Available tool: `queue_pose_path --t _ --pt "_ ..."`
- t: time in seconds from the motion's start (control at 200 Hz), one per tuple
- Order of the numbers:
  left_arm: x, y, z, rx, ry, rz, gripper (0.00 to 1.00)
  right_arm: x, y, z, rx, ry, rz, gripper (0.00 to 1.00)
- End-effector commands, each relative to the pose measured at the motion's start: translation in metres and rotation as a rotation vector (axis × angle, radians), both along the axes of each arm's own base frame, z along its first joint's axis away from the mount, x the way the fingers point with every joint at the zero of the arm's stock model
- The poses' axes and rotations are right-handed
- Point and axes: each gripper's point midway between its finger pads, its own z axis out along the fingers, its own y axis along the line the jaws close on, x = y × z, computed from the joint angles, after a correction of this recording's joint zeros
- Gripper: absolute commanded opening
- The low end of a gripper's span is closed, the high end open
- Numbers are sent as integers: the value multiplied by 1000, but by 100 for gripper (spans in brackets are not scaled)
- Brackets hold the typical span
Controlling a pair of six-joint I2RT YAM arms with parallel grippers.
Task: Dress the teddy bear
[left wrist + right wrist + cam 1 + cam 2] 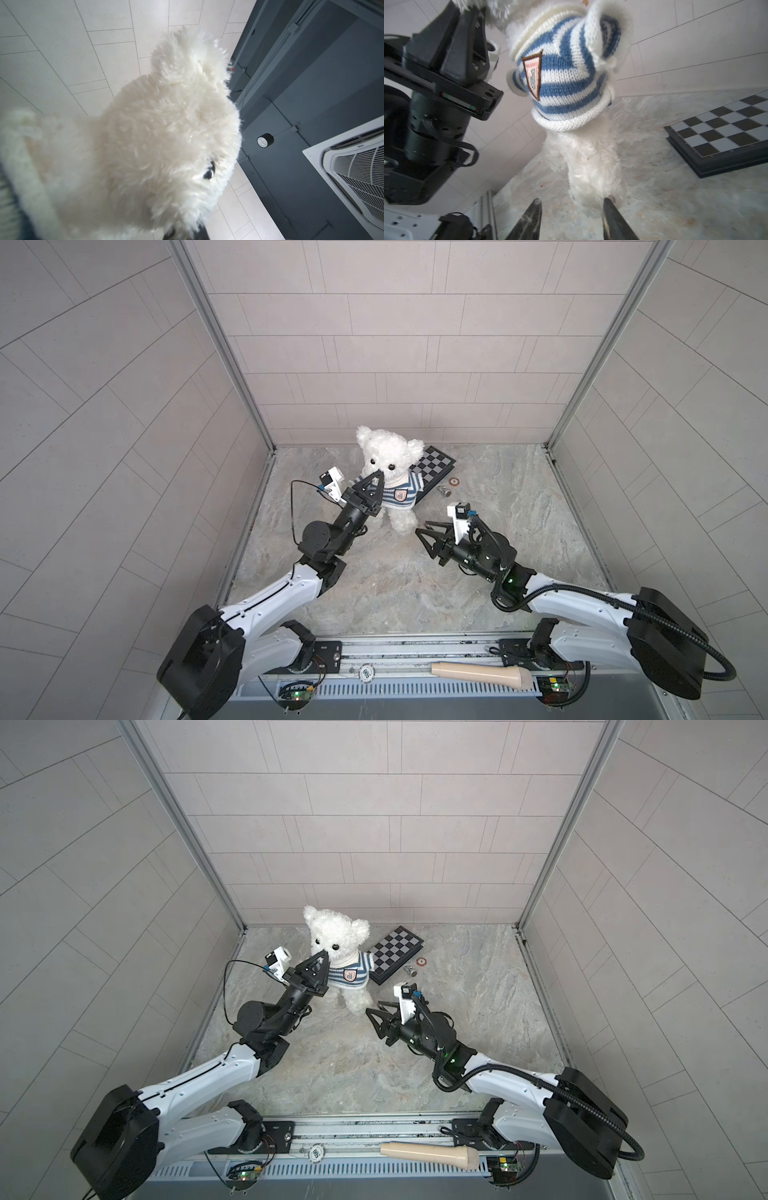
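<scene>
no legible text, crest badge (532, 74) on the striped shirt (566, 83), its lettering too blurred to read

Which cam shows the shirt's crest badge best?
Right wrist: crest badge close, unblocked, border visible. Both top views show it tiny on the shirt. Left wrist: teddy bear head, no badge.

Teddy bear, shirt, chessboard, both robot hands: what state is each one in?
teddy bear, upright, wearing the shirt.
shirt, on the bear's body, hem rolled.
left hand, shut, tip at the bear's neck.
right hand, open, empty, by the bear's foot.
chessboard, lying flat, no pieces on it.
chess piece, lying on its side.
</scene>
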Motion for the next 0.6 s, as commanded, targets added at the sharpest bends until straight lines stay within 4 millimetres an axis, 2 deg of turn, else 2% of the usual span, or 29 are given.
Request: queue_pose_path --t 0.0,0.205,0.305,0.461,0.596 --pt "-33 7 59 -62 -228 -18 0 -6 6 36 263 82 100 50" --pt "-46 5 72 -49 -289 -31 0 4 4 67 521 97 195 50" --pt "-48 4 72 -42 -296 -33 0 4 12 75 526 97 242 49" --pt "-49 3 69 -33 -298 -33 0 1 4 90 528 29 226 49" --pt "-48 1 68 -27 -296 -36 0 7 6 87 531 46 221 48"
